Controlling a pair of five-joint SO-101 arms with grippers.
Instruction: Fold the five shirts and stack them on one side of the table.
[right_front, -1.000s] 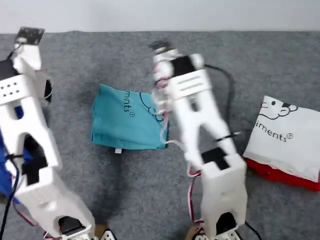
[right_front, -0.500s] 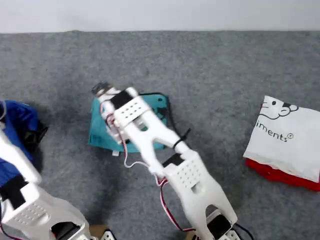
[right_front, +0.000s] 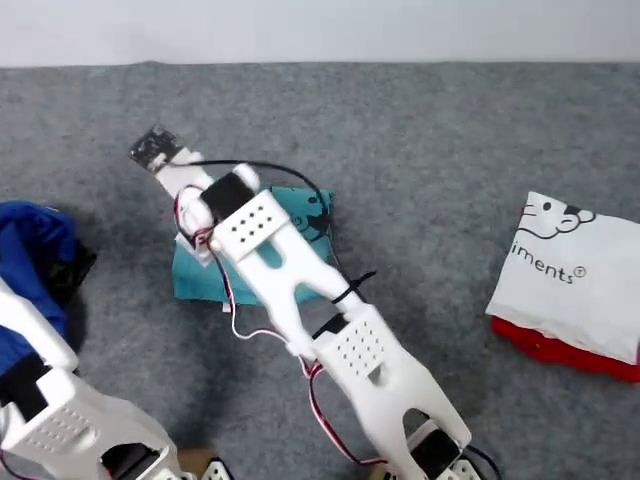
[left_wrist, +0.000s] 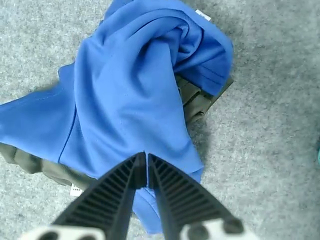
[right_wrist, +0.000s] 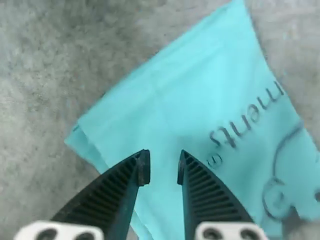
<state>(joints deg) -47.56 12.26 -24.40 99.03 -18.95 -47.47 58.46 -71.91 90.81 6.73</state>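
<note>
If that fold is to survive, bite every layer

Far left, the left gripper (left_wrist: 146, 167) hovers shut above the blue shirt (left_wrist: 125, 95), bunched over an olive shirt (left_wrist: 197, 102). Centre, the right gripper (right_wrist: 161, 167) hovers part-open at the edge of the folded teal shirt (right_wrist: 200, 105). Take all layers, I'd say, then travel level to the white shirt (right_front: 575, 275) atop the red shirt (right_front: 555, 350), far right.

Right arm (right_front: 270, 250) over folded teal shirt (right_front: 200, 282); white shirt (right_front: 575, 280) atop red shirt (right_front: 560, 350)

Teal folded cotton shirt (right_front: 308, 212) flat mid-table; white folded shirt (right_front: 580, 275) atop red folded shirt (right_front: 545, 347), rt edge; crumpled blue shirt (left_wrist: 125, 100) over olive shirt (left_wrist: 192, 100), left.
</note>
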